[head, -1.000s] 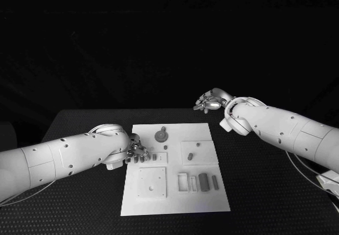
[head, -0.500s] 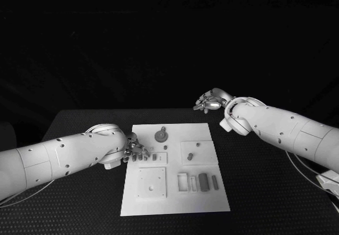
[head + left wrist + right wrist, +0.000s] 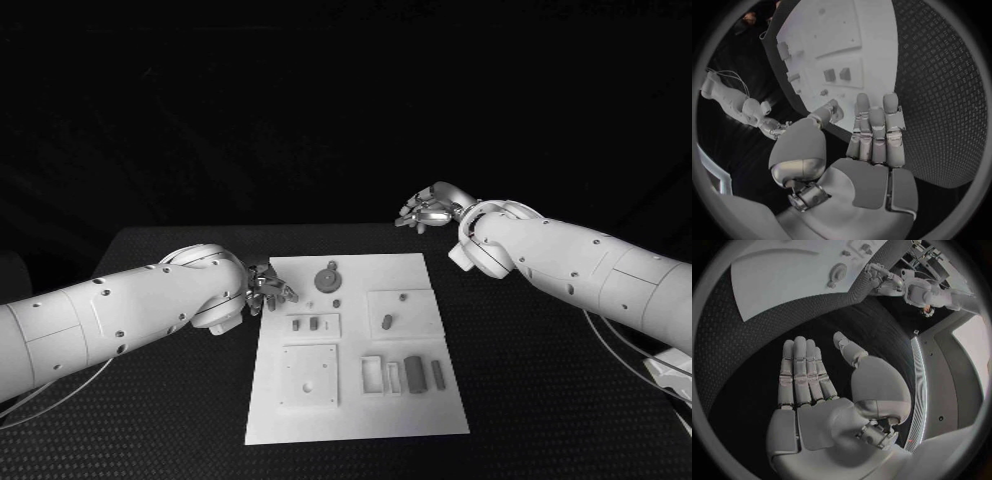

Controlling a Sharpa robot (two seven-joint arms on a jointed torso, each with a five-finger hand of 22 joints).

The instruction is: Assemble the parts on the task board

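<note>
The white task board (image 3: 361,400) lies in the middle of the black table. On it are a round gear-like part (image 3: 332,275), two small pieces (image 3: 304,323) in a recess, a short peg (image 3: 387,320) and slim bars (image 3: 417,370). My left hand (image 3: 265,290) hovers at the board's left edge, just beyond the two small pieces, holding nothing. In the left wrist view its fingers (image 3: 874,125) lie straight over the board's (image 3: 836,45) edge. My right hand (image 3: 428,211) hangs past the far right corner, fingers (image 3: 803,370) spread flat and empty.
A square plate (image 3: 310,373) with small holes sits at the board's near left, and open slots (image 3: 382,372) lie beside the bars. Black table (image 3: 562,380) surrounds the board on all sides. The gear (image 3: 839,274) appears in the right wrist view.
My left hand has moved off the two small pieces and drawn back to the board's left edge, leaving them uncovered. The right hand has stayed where it was.
</note>
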